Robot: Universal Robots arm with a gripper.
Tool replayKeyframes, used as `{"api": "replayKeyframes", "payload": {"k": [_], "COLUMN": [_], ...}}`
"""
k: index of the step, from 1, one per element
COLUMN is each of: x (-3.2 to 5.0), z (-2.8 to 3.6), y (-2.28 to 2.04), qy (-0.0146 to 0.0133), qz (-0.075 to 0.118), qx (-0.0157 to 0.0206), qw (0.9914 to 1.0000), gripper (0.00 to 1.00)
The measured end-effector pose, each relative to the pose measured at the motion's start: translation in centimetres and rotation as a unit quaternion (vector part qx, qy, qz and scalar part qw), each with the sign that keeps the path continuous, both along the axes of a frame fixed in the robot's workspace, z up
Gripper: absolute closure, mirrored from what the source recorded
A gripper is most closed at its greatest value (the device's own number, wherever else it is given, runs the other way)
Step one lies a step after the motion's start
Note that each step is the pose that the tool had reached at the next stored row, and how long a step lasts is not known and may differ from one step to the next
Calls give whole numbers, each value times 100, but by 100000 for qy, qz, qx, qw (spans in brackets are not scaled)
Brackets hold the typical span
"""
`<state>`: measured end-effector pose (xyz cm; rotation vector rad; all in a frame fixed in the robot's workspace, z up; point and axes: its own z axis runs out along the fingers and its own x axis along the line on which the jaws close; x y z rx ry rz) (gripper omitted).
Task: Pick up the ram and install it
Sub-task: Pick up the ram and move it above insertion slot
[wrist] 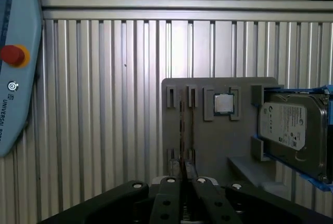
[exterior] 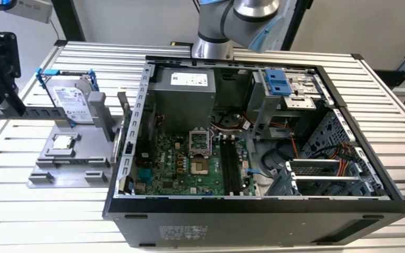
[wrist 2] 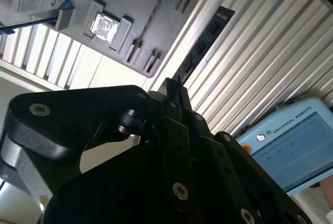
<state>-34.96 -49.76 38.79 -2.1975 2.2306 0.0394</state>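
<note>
The tool (wrist: pixel 182 180) sits nearest in both wrist views, its black fingers drawn almost together and clamped on the ram (wrist 2: pixel 205 39). In the first wrist view the ram shows edge-on, a thin line running out from the fingertips. In the second wrist view its dark face with small chips shows at a slant. It hangs in the air above the holder (wrist: pixel 208 146), not touching it.

The grey holder lies flat on the slatted table (wrist: pixel 104 104). Its square recess holds the chip (wrist: pixel 223 103). At one end a blue bracket (wrist: pixel 318 90) holds the drive (wrist: pixel 291 130), propped at a tilt with its label showing. At the other end are narrow slots (wrist: pixel 170 97). The pendant (wrist: pixel 15 68) is well apart from the holder.

In the exterior view the open case (exterior: pixel 259 204) stands just beside the holder, on the exterior view's right. On its floor lies the green board (exterior: pixel 181 166), carrying long black sockets (exterior: pixel 232 166) and a silver-framed square socket (exterior: pixel 200 142). Beyond the board are a grey supply (exterior: pixel 188 92) and a blue-fronted cage (exterior: pixel 278 81), and cables (exterior: pixel 308 142) fill the compartment on the exterior view's right. The arm (exterior: pixel 238 21) rises behind the case.
</note>
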Motion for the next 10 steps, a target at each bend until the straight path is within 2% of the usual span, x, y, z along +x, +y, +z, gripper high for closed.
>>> {"api": "replayKeyframes", "payload": {"k": [4,10], "x": [35,197], "z": [2,1], "y": [0,0], "qy": [15,112], "qz": [2,23], "qx": [-12,-6], "qw": [100000,100000], "gripper": [100,100]}}
